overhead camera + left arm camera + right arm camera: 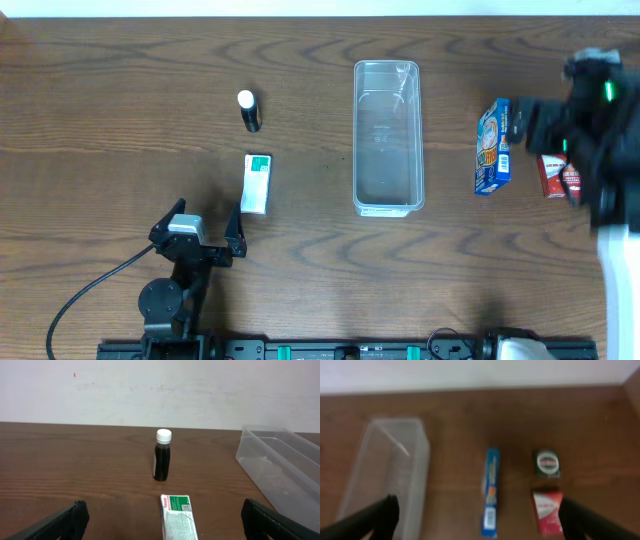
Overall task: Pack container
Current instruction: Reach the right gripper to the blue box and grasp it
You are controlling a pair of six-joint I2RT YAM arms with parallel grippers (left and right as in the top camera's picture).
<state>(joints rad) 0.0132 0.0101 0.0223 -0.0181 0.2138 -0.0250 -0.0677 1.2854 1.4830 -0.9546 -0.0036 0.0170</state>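
Note:
The clear plastic container lies lengthwise in the table's middle and looks empty; it also shows in the left wrist view and the right wrist view. My left gripper is open and empty, low near the front, just short of a green-and-white box. A small dark bottle with a white cap stands behind that box. My right gripper is open and empty, raised over a blue box and a red box.
A small dark item with a round label lies behind the red box; the right arm hides it in the overhead view. A black cable runs along the table at the front left. A pale wall stands behind the table's far edge.

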